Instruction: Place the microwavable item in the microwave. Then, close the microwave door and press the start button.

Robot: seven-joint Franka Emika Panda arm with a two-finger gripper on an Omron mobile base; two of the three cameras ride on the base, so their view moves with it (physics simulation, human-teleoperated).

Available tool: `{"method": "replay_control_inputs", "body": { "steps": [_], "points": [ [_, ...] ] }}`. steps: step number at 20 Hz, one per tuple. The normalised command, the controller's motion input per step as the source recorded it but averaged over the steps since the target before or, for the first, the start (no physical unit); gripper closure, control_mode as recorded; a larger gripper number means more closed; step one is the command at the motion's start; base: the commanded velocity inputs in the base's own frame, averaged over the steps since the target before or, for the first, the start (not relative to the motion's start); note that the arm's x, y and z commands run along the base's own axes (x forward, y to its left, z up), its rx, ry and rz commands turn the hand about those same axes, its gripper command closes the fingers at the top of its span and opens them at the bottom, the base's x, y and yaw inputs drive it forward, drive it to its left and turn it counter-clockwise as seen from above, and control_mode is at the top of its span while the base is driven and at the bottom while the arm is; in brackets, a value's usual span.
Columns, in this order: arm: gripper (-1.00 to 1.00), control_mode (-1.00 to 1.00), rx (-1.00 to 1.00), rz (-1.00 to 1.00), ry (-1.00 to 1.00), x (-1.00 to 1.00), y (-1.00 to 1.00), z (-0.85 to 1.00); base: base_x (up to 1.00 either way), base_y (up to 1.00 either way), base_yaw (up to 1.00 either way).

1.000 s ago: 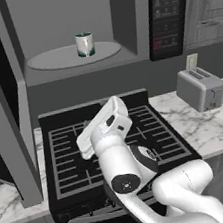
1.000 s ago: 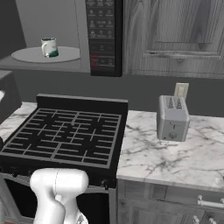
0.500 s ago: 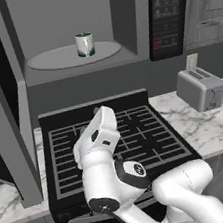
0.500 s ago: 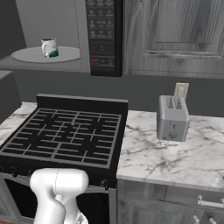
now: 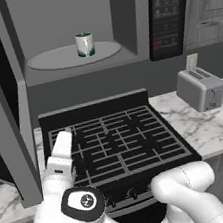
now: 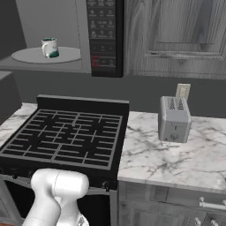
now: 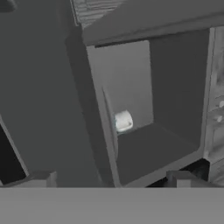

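The microwave (image 5: pixel 71 33) is built in above the stove (image 5: pixel 116 143), and its light grey inside is open to the room. The microwave door (image 5: pixel 3 99) stands swung out to the left, a tall dark panel in a grey frame that reaches down beside the stove. A black keypad panel (image 6: pixel 104 35) runs down the right side of the microwave. On the marble counter (image 6: pixel 176 154) to the right of the stove stands a grey toaster (image 6: pixel 175 119). The round plate (image 5: pixel 72 56) lies on the floor of the microwave, and the mug (image 5: pixel 84 43) stands upright on it, toward the right half of the plate. The mug is white-grey with a dark green band. The arm is low in front of the stove, with the hand raised over its front left corner. The gripper (image 7: pixel 111 179) stands wide open and holds nothing; its two dark fingertips (image 7: pixel 39 178) are far apart. In the hand view, which is tilted, the mug (image 7: pixel 123 120) is small and well apart from the gripper, deep inside the microwave, above and between the fingertips.
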Motion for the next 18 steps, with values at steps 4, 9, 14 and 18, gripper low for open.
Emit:
{"method": "replay_control_inputs", "body": {
  "steps": [4, 9, 14, 18],
  "points": [
    [-1.00, -1.00, -0.37, -0.26, 0.00, 0.00, 0.58, -0.77, 0.00, 0.00, 0.00],
    [-1.00, -1.00, -0.29, -0.25, 0.01, 0.00, 0.54, -0.44, 0.00, 0.00, 0.00],
    [-1.00, -1.00, -0.18, -0.15, 0.00, 0.09, 0.72, 0.12, 0.00, 0.00, 0.00],
    [-1.00, -1.00, -0.15, -0.05, 0.02, 0.22, 0.75, 0.24, 0.00, 0.00, 0.00]
  ]
}}
